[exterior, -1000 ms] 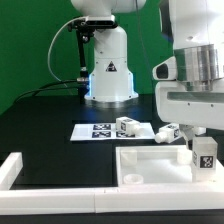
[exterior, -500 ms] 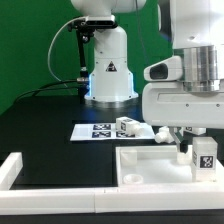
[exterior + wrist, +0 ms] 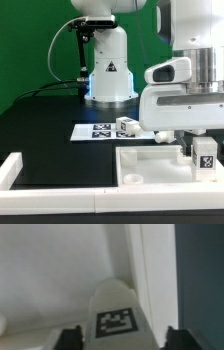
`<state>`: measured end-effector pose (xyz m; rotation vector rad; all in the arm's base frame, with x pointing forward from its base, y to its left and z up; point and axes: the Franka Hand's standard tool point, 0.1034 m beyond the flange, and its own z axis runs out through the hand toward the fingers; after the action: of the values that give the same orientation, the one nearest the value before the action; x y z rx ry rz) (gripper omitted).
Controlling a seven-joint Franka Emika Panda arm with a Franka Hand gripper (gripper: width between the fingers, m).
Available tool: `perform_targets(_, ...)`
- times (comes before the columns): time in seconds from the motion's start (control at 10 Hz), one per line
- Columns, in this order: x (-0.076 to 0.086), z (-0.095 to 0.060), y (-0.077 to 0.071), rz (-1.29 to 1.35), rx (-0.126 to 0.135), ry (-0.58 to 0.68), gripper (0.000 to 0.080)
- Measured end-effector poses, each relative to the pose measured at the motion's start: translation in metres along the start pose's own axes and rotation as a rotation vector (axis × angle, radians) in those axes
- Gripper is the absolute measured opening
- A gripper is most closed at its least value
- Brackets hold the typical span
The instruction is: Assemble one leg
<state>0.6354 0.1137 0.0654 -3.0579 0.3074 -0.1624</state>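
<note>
A leg (image 3: 204, 152), a small white block with a square tag, stands upright on the large white panel (image 3: 150, 165) at the exterior view's right. My gripper (image 3: 196, 135) hangs directly over it. In the wrist view the leg (image 3: 118, 314) lies between my two dark fingertips (image 3: 68, 338), with a small gap on each side, so the gripper (image 3: 123, 339) is open around it. A second leg (image 3: 127, 126) lies by the marker board (image 3: 95, 130). A leg behind my hand is partly hidden.
Long white border bars (image 3: 60, 200) run along the front and the exterior view's left (image 3: 10, 168). The robot base (image 3: 108, 70) stands at the back centre. The panel has a round corner hole (image 3: 131, 178).
My gripper has turned over the standing leg, now partly covering the leg that showed behind it. The standing leg has not moved.
</note>
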Motion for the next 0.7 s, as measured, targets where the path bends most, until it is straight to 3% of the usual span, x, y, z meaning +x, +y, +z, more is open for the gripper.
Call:
perform_targets(0.1,0.0,0.0,0.001,0.035,-0.001,0.0,0.0283)
perform_targets(0.3,0.001,0.0,0.004,0.168,-0.005,0.001,0.0284)
perform_targets(0.7,0.003,-0.001,0.024,0.513,-0.063,0.025,0.0285)
